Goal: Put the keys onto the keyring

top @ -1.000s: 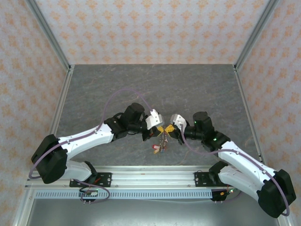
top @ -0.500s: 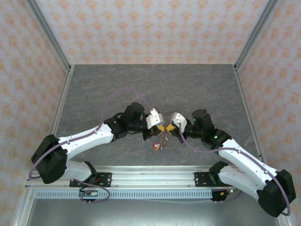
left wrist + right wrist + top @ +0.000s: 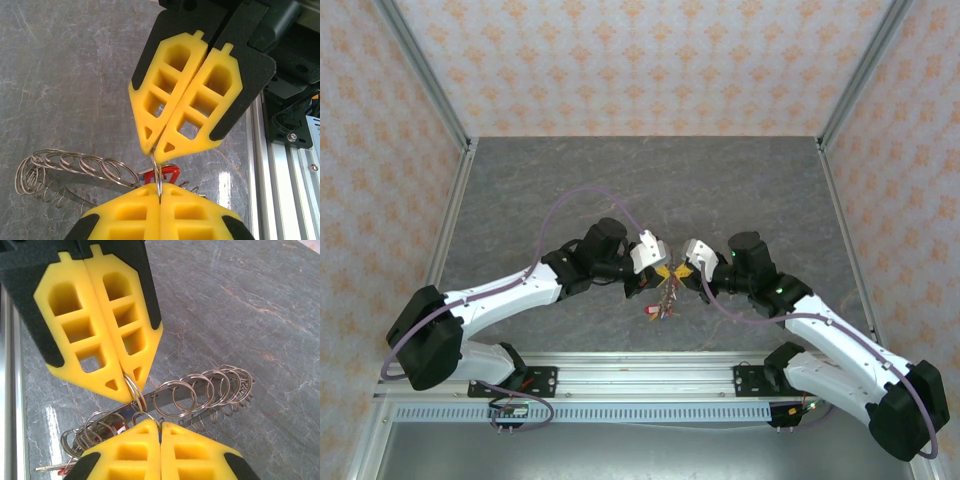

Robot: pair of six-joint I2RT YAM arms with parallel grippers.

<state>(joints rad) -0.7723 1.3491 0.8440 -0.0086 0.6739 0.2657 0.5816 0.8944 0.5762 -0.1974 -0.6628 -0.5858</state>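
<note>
Tabletop [image 3: 740, 190] veined grey, walls [image 3: 640, 60] peach-patterned

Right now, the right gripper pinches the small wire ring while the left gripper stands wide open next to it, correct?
No. The left gripper is shut as well, its fingers pressed together on the same small wire ring, as the left wrist view shows. The right gripper does pinch that ring.

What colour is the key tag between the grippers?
Red tag; left wrist view shows it best.
</note>
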